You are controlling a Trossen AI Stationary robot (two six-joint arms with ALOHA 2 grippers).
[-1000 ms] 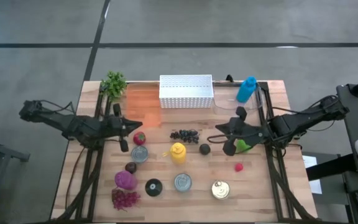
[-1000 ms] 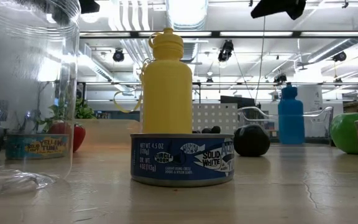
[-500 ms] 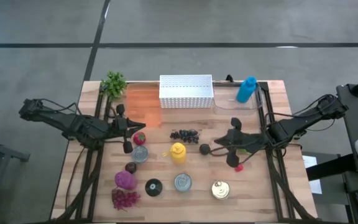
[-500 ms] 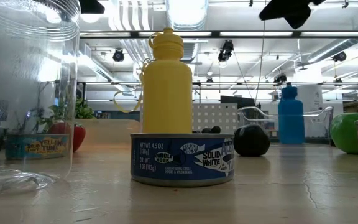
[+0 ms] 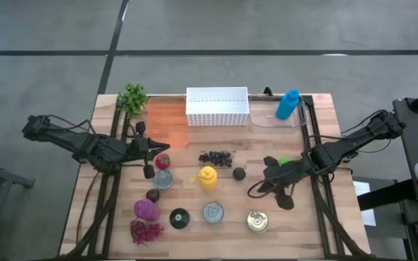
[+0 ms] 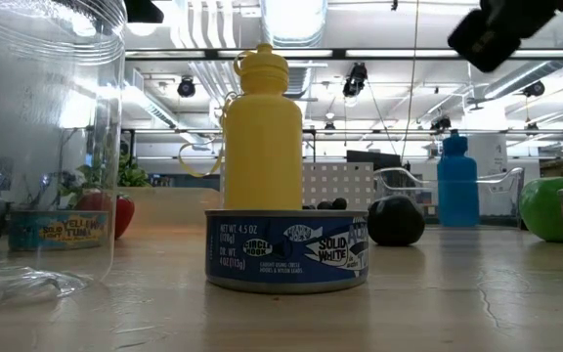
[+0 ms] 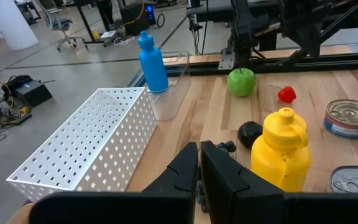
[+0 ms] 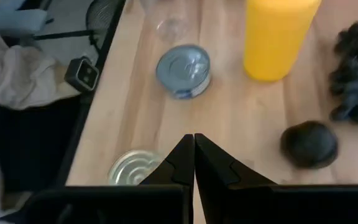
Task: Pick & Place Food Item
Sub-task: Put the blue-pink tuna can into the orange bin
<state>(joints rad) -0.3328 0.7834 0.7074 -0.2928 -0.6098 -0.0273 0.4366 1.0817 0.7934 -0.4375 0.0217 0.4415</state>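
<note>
On the table lie a strawberry (image 5: 163, 161), dark grapes (image 5: 215, 156), a dark avocado (image 5: 239, 173) and a green apple (image 5: 285, 161), which my right arm partly covers. A small red fruit (image 7: 286, 94) shows only in the left wrist view. My left gripper (image 5: 158, 148) hovers shut just left of the strawberry, holding nothing. My right gripper (image 5: 263, 185) is shut and empty, tipped downward over the boards between the avocado and the cans; its fingers (image 8: 193, 149) point toward a tuna can (image 8: 183, 70).
A yellow bottle (image 5: 207, 177) stands mid-table with several cans (image 5: 213, 212) around it. A white perforated basket (image 5: 217, 106) and a blue bottle (image 5: 287, 104) in a clear container sit at the far edge. Purple produce (image 5: 146, 210) and a black lid (image 5: 179, 217) lie near left.
My right gripper has swung from over the green apple toward the table's near edge, sinking and tipping its fingers downward, and has stayed shut. The apple shows again behind it, and the arm now hides the small red fruit from above.
</note>
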